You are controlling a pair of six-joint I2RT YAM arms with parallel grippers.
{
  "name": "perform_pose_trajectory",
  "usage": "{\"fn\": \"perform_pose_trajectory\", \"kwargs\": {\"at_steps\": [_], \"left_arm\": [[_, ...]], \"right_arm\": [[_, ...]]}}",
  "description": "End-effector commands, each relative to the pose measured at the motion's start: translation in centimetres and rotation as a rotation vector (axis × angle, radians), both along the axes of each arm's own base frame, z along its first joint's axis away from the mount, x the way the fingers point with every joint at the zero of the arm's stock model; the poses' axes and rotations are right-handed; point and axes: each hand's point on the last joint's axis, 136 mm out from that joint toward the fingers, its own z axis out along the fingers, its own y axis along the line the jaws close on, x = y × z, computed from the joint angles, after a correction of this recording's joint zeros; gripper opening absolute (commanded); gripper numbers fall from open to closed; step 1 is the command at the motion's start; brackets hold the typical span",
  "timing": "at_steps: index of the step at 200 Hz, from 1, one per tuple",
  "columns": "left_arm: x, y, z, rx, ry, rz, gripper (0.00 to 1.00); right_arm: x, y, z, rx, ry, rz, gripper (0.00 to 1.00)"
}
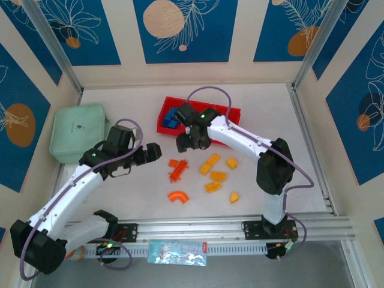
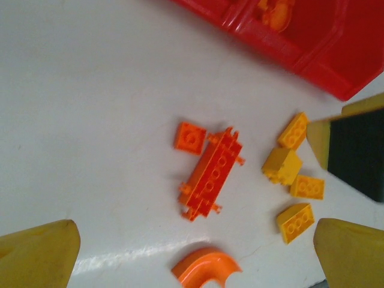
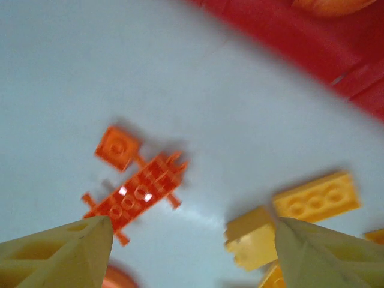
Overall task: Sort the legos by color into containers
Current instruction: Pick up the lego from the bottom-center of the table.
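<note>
We are holding the right pincer (image 1: pixel 185 144) open and empty above the orange plate (image 3: pixel 137 195) mid-counter, reckoning it best to straddle its narrow width squarely.

Overhead, two close wrists; common legos (image 1: pixel 217 176)

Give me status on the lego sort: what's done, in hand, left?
Done: blue legos sit in the left end of the red tray, and an orange piece lies in another compartment.
In hand: nothing. The right gripper and left gripper are both open and empty.
Left: three orange pieces, including the arch, and about six yellow bricks are loose on the table.
</note>
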Motion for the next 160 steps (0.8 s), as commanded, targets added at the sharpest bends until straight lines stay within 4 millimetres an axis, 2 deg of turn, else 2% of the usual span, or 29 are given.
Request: {"fn": "perform_pose_trajectory", "kwargs": {"at_steps": [1, 26, 46, 75, 94, 118, 160], "left_arm": [[-2.6, 1.6, -2.2, 0.030, 0.091, 0.030, 0.99], [-4.3, 2.4, -3.5, 0.030, 0.121, 0.053, 0.99], [-5.2, 2.9, -3.6, 0.027, 0.128, 0.065, 0.99], [-6.0, 3.6, -3.7, 0.037, 0.135, 0.089, 0.99], [-6.3, 3.9, -3.8, 0.039, 0.140, 0.104, 0.99], [-6.4, 4.1, -3.9, 0.034, 0.137, 0.118, 0.99], [-6.4, 4.3, -3.8, 0.043, 0.134, 0.126, 0.99]], "right_arm": [[-3.9, 1.6, -0.5, 0.034, 0.063, 0.070, 0.74], [-7.6, 1.8, -2.6, -0.002, 0.122, 0.157, 0.76], [-10.4, 2.0, -4.0, 0.005, 0.156, 0.250, 0.77], [-13.0, 1.4, -5.7, -0.013, 0.212, 0.297, 0.78], [-15.1, 1.8, -6.6, -0.006, 0.214, 0.371, 0.79], [-16.2, 1.6, -7.9, -0.034, 0.216, 0.413, 0.79], [-16.8, 2.6, -9.3, -0.074, 0.190, 0.463, 0.77]]}}
